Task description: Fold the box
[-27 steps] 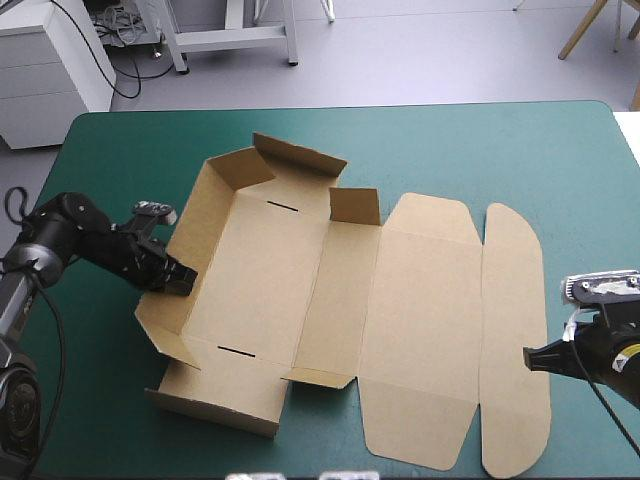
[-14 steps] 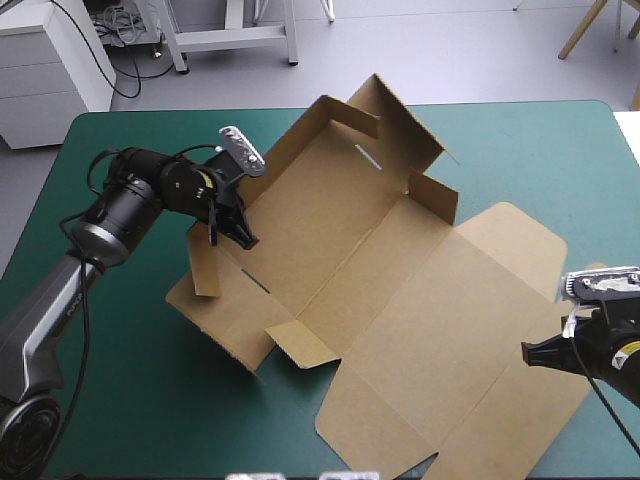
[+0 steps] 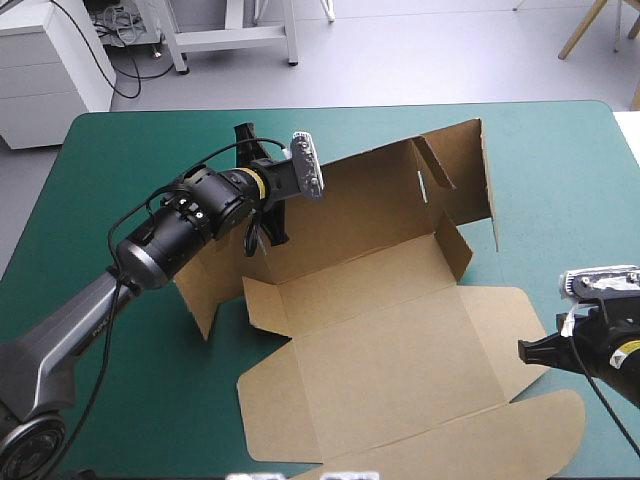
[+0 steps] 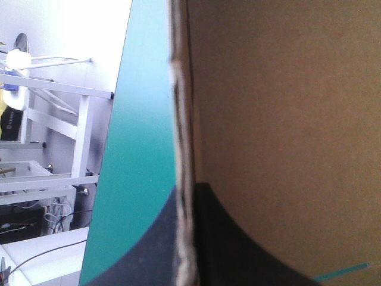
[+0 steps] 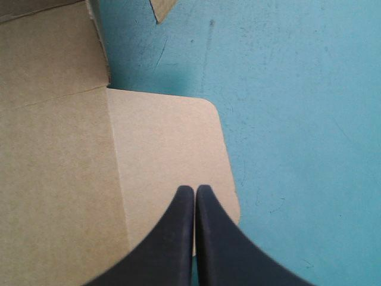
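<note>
The brown box (image 3: 390,350) lies partly unfolded in the middle of the table. Its long back wall (image 3: 370,200) stands upright, and the lid panel (image 3: 420,440) lies flat toward the near edge. My left gripper (image 3: 264,230) is shut on the left end of that upright wall. In the left wrist view the board's edge (image 4: 183,119) runs between the black fingers (image 4: 229,238) of the left gripper (image 4: 186,256). My right gripper (image 3: 523,350) is shut near the table's right side. The tips of the right gripper (image 5: 194,192) rest over a rounded flap corner (image 5: 166,137), holding nothing.
Teal-green cover (image 3: 110,160) shows to the left of the box and along the far edge. More cover (image 5: 297,89) lies beside the right gripper toward the table's right edge. A short side flap (image 3: 205,295) hangs at the box's left end.
The left gripper has swung from the table's left toward the far middle, turning the box clockwise and raising its wall upright. The right gripper has stayed in place.
</note>
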Tool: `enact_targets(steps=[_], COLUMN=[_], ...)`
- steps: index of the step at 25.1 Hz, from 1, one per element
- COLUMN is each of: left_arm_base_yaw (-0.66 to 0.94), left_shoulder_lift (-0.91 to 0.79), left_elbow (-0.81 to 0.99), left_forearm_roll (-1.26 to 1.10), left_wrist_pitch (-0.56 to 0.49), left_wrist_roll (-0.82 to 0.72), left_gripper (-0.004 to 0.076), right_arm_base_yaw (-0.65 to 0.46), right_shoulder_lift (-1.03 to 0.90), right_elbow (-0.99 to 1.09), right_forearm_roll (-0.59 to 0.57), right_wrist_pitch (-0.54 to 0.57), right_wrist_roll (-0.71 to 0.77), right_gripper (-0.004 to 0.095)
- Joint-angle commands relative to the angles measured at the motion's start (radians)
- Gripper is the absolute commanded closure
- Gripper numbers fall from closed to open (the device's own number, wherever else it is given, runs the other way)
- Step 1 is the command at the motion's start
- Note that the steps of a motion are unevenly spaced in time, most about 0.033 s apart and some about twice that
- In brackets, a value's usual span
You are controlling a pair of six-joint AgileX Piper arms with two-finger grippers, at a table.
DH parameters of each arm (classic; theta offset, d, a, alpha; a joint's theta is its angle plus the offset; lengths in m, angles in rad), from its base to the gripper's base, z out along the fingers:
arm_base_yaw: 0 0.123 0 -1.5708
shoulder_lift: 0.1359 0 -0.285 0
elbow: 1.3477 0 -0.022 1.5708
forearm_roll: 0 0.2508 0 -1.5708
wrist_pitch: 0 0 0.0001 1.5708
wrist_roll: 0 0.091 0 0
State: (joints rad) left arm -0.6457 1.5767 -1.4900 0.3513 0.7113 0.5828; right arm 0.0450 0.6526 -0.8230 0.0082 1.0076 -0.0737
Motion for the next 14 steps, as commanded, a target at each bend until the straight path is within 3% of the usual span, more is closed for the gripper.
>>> enact_targets(steps=[1,7,10,14], left_arm_base_yaw=[-0.008,-0.027,-0.069,-0.181], left_shoulder_lift=[-0.044,-0.048,-0.065,-0.111], left_elbow=[-0.017,0.073,0.131,0.246], left_forearm_roll=[0.051,0.154,0.277,0.734], left_wrist_pitch=[-0.099,-0.11,-0.132,-0.136], left_wrist_roll=[0.0,-0.016,-0.093,-0.469], left_gripper=[0.0734,0.0734,0.0734,0.0734], right_arm_base_yaw=[-0.008,-0.008,-0.008,-0.008], right_shoulder_lift=[0.0,0.0,0.0,0.0], right_elbow=[-0.023,-0.023,-0.023,-0.023], right_forearm_roll=[0.003,0.013,0.034,0.063], right_wrist_pitch=[-0.065,-0.098,-0.105,-0.127], right_wrist_roll=[-0.004,-0.002,-0.002,-0.002], right_gripper=[0.0922,0.0922,0.0922,0.0922])
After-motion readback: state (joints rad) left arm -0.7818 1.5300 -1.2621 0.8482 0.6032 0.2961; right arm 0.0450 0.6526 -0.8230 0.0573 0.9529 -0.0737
